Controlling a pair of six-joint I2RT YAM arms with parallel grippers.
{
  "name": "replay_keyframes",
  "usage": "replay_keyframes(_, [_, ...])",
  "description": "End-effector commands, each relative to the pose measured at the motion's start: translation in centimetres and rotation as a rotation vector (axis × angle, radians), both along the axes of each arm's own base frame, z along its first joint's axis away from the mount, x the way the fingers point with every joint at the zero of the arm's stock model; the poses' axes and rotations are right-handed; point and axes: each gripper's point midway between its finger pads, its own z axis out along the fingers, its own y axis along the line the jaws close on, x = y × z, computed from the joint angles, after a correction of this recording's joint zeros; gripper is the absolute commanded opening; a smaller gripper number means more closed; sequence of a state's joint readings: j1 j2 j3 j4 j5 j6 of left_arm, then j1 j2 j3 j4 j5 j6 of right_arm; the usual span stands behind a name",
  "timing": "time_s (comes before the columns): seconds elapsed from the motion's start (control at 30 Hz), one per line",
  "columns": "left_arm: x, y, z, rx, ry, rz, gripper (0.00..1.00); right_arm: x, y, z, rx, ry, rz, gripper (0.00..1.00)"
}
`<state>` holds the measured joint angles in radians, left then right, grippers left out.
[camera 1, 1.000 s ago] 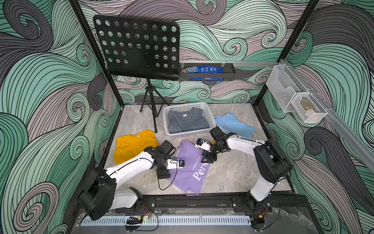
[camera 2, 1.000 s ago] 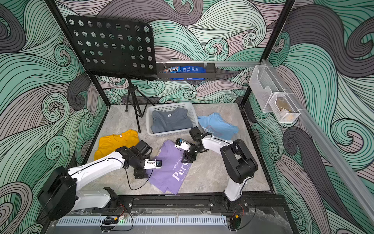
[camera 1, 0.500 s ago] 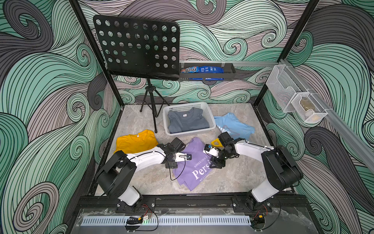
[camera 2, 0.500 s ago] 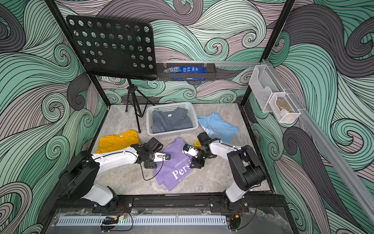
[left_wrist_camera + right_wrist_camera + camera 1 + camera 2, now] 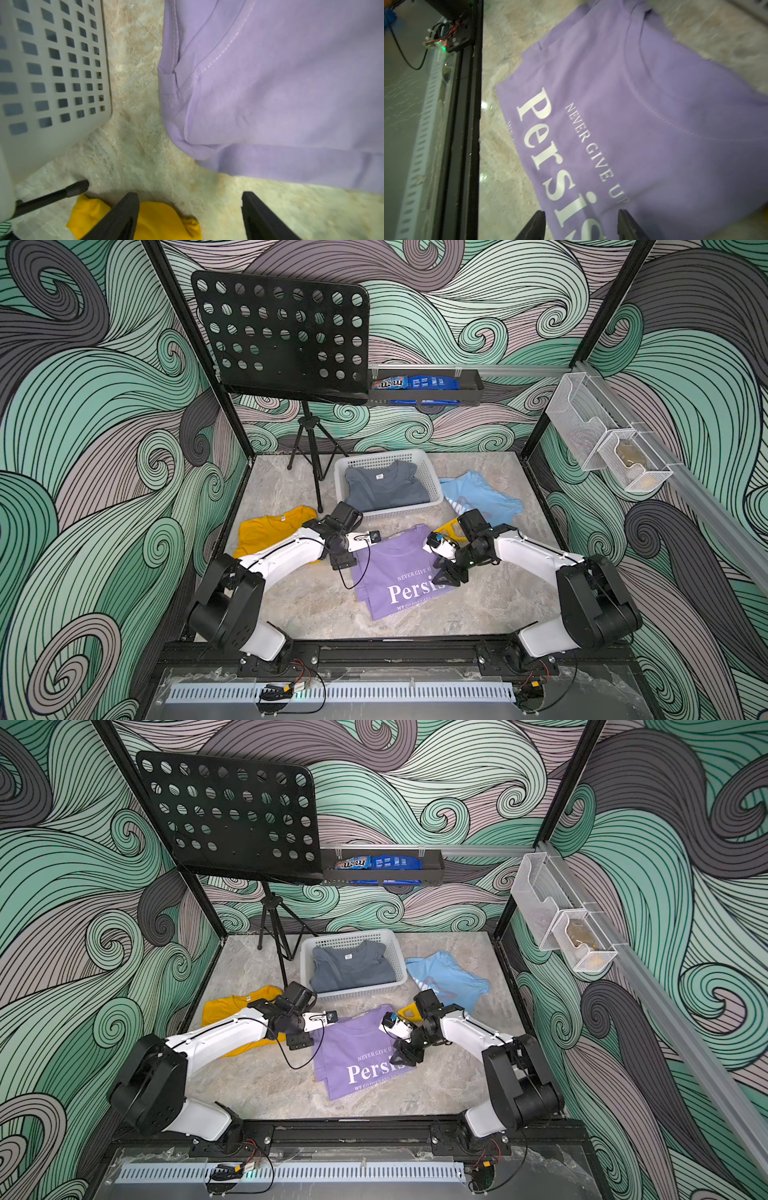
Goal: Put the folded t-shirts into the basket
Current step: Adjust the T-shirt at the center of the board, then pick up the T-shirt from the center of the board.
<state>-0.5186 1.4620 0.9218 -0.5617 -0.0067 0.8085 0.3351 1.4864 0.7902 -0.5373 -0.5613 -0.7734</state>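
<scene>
On the marble bench (image 5: 291,605) the lilac t-shirt (image 5: 399,568) lies mid-bench (print up). The left hand (image 5: 190,195) gapes empty beside it. The right hand (image 5: 581,214) is spread over it.

Lab test cell: black frame posts (image 5: 540,423), swirl-printed wall panels (image 5: 83,406).

Lilac t-shirt (image 5: 654,145) — white "NEVER GIVE UP" above large "Persis", snack pack (image 5: 388,383) — "m&m's"

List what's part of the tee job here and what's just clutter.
Job:
- basket
- grey tee, already in it
- lilac tee
- yellow tee
- blue tee

Clutter:
- music stand
- snack tray
- wire holders
- yellow plastic piece
</scene>
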Motion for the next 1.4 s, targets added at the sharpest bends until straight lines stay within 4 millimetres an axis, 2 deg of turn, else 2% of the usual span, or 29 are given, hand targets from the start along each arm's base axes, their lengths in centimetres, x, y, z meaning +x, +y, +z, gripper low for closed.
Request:
replay_keyframes(0.0, [-4.1,-2.5,0.9,-0.18,0.259,0.048,0.81,3.9,1.0,1.4,0.024,-0.13,-0.083,0.6])
replay_keyframes(0.07, [-4.1,-2.9,0.8,-0.191,0.305,0.076,0.8,3.8,0.8,0.2,-0.031,-0.145,-0.074,0.58])
replay_keyframes(0.13, [-3.3,-2.8,0.2,-0.162,0.302,0.112,0.78,3.0,0.4,-1.4,-0.093,-0.135,-0.05,0.55])
replay_keyframes(0.23, [-1.9,-2.0,-0.3,-0.117,0.252,0.158,0.78,1.3,-0.2,-3.2,-0.15,-0.117,-0.017,0.5])
replay_keyframes(0.37, [-1.8,-2.2,0.1,-0.133,0.268,0.213,0.78,-1.6,0.0,-4.3,-0.19,-0.07,0.044,0.47])
replay_keyframes(0.47, [-2.5,-2.2,-0.2,-0.144,0.312,0.242,0.79,-4.5,1.1,-4.2,-0.178,-0.015,0.113,0.48])
replay_keyframes(0.53, [-3.0,-1.9,-0.6,-0.137,0.328,0.25,0.79,-6.5,2.4,-3.0,-0.132,0.02,0.174,0.49])
replay_keyframes(0.63, [-3.0,-1.7,-0.8,-0.134,0.315,0.245,0.8,-7.6,4.1,-0.9,-0.048,0.038,0.225,0.5])
replay_keyframes(0.7, [-2.8,-1.7,-0.8,-0.132,0.308,0.244,0.8,-6.9,4.7,0.4,-0.004,0.027,0.216,0.51])
replay_keyframes(0.77, [-2.6,-1.8,-0.9,-0.131,0.311,0.246,0.8,-5.0,4.8,1.3,0.023,0.003,0.167,0.52])
replay_keyframes(0.9, [-1.9,-2.4,-1.1,-0.138,0.319,0.26,0.81,1.1,3.2,2.8,0.07,-0.022,-0.021,0.58])
replay_keyframes(1.0, [-1.1,-2.7,-1.4,-0.14,0.312,0.261,0.81,4.5,2.1,2.7,0.06,-0.036,-0.144,0.62])
replay_keyframes(1.07, [-0.4,-2.8,-1.7,-0.13,0.301,0.264,0.81,6.5,1.4,1.8,0.007,-0.075,-0.221,0.64])
replay_keyframes(1.2, [1.0,-2.9,-2.2,-0.103,0.276,0.267,0.83,8.5,0.8,0.4,-0.051,-0.08,-0.292,0.66])
replay_keyframes(1.37, [1.5,-2.9,-2.3,-0.09,0.3,0.264,0.86,8.1,1.7,-1.4,-0.104,-0.058,-0.272,0.67])
